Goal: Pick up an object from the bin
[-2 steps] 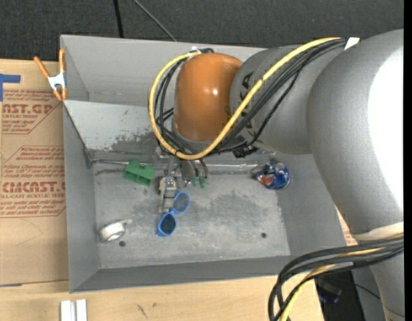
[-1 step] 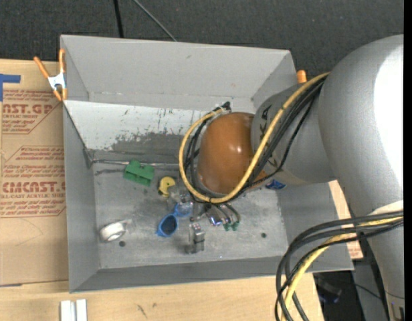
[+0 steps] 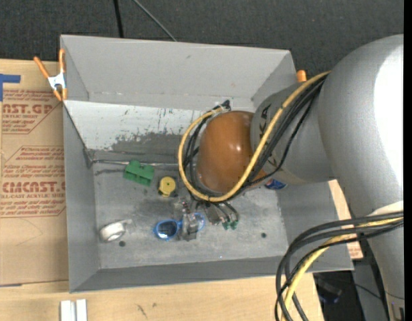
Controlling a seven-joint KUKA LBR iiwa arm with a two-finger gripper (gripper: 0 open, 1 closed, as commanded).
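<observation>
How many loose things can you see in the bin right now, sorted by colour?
Green: 1, block
Yellow: 1, small disc
White: 1, ring-like piece
Blue: 1, round piece beside the gripper
Blue and white: 1, scrap partly under the arm
Total: 5; a tiny green bit near the gripper may be a sixth.

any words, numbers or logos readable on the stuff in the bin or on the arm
Green plastic block: no text to be seen.
Yellow round piece: none.
Blue round ring, beside the gripper: none.
White round cap: none.
Dark marks on the arm's light grey wrist section: partly behind cables, unreadable.
</observation>
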